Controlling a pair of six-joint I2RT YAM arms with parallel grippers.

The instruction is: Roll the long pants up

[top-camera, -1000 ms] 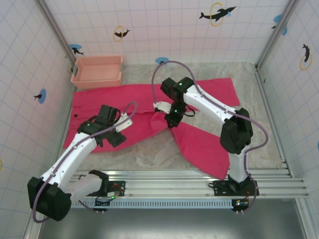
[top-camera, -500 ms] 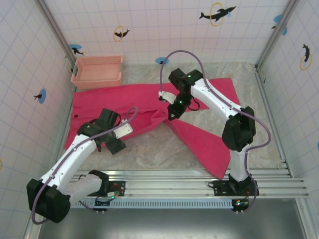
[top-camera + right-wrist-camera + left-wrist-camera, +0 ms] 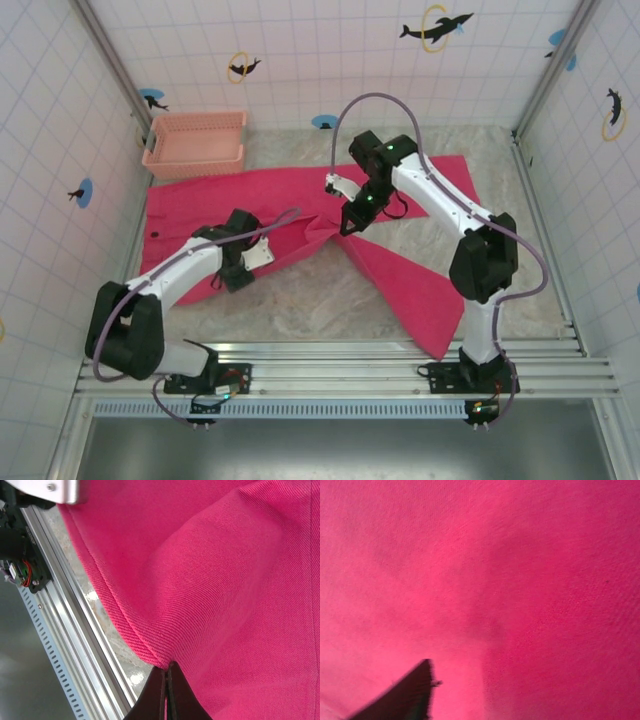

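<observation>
The long pants (image 3: 200, 200) lie spread on the table (image 3: 300, 300). The waist end lies at the left, just in front of the pink lattice basket (image 3: 195, 143) at the far left corner; one leg stretches to the far right, and the other runs down toward the near right edge. The right gripper (image 3: 348, 228) sits where the two legs meet, and the cloth bunches into a small peak under it. The right wrist view shows its dark fingers (image 3: 152, 700) pressed together, pinching a stitched fold of the fabric. The left gripper (image 3: 232, 272) rests low over the near edge of the waist part. In the left wrist view one dark finger (image 3: 405, 695) shows against blurred magenta cloth, so I cannot tell whether it is open or closed.
</observation>
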